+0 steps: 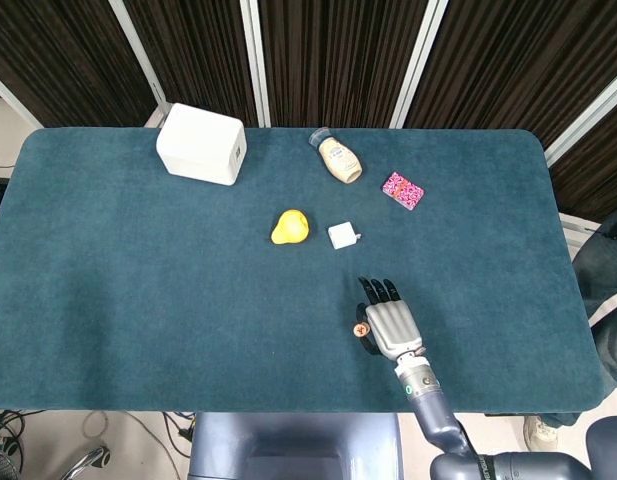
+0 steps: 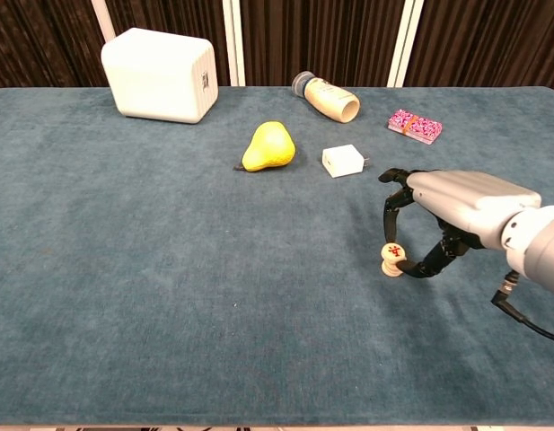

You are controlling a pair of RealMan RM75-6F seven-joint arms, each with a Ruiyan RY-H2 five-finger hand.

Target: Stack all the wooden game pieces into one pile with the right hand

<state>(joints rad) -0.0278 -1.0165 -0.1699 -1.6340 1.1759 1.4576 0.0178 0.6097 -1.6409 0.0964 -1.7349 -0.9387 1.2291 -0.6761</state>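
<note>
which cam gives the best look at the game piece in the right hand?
Chest view: the game piece shows side-on between the right hand's fingertips, over another piece. Head view shows the piece's top, but small, beside the hand.

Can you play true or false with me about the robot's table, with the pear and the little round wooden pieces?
1. The right hand pinches a wooden piece above another piece. True.
2. The yellow pear sits on top of the white box. False: it lies on the table, apart from the box.
3. The bottle lies on its side. True.
4. The small white cube is in the hand. False: it rests on the table.
</note>
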